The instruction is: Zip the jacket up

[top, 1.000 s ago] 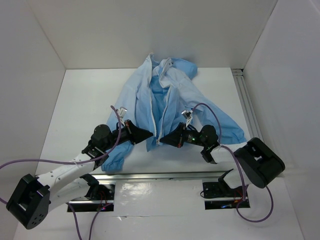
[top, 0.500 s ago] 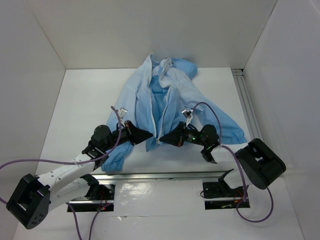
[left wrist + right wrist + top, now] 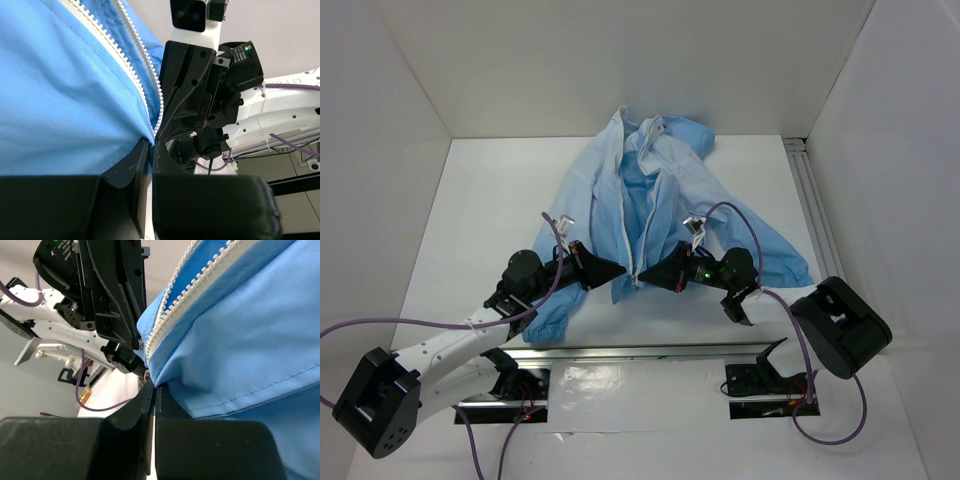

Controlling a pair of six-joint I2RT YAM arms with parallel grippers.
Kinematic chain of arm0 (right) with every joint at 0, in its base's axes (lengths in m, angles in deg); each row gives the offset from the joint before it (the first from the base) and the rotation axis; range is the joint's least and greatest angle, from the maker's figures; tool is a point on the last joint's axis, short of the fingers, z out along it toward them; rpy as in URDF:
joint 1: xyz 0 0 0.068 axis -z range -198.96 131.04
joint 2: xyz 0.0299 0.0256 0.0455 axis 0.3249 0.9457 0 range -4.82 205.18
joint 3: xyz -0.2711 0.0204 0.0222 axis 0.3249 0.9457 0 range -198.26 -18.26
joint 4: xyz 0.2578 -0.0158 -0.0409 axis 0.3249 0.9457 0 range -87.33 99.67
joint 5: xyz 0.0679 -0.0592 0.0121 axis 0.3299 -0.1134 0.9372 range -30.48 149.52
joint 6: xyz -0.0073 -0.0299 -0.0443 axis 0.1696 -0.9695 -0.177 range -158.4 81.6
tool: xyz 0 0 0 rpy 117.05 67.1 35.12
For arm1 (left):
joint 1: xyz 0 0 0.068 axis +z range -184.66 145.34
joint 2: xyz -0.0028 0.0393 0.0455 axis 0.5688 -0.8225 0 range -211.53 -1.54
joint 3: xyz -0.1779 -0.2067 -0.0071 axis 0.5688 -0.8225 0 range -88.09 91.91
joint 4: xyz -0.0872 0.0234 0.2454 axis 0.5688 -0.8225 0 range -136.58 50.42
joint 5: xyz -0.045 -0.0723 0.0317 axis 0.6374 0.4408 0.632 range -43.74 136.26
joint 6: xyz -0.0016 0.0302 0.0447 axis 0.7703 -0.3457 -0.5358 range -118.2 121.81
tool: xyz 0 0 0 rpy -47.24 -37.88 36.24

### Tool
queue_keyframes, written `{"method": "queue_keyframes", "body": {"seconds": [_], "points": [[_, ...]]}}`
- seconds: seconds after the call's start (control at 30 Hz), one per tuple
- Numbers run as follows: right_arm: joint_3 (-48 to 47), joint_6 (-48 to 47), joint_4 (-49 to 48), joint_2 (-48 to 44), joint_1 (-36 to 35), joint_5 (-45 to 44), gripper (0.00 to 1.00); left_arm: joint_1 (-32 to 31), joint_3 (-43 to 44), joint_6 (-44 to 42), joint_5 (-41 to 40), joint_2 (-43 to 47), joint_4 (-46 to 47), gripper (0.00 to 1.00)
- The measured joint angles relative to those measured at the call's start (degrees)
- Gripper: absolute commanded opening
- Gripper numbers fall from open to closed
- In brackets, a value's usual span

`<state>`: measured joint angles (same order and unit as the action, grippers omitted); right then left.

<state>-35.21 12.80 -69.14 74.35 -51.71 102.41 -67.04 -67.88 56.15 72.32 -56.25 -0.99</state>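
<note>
The jacket [image 3: 650, 200] lies in the middle of the table [image 3: 480, 200]. Its collar points to the far edge and its bottom hem to the near edge. The front is open, and the two sides of the white zipper [image 3: 648, 225] meet only at the bottom. My left gripper [image 3: 618, 271] is pinched tight on the bottom of one front side. My right gripper [image 3: 650, 279] is pinched tight on the bottom of the other side, right by the zipper teeth. The two tips sit just beside each other. I think this is the lining-up step. Next I must slot one zipper end into the other. That needs small, careful moves, with no tugging.
</note>
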Motion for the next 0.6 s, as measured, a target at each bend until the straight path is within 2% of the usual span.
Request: {"method": "queue_keyframes", "body": {"seconds": [0.6], "points": [[-0.4,0.0,-0.1,0.0,0.0,1.0,0.0,0.0,0.0,0.0,0.0,0.0,0.0,0.0]]}}
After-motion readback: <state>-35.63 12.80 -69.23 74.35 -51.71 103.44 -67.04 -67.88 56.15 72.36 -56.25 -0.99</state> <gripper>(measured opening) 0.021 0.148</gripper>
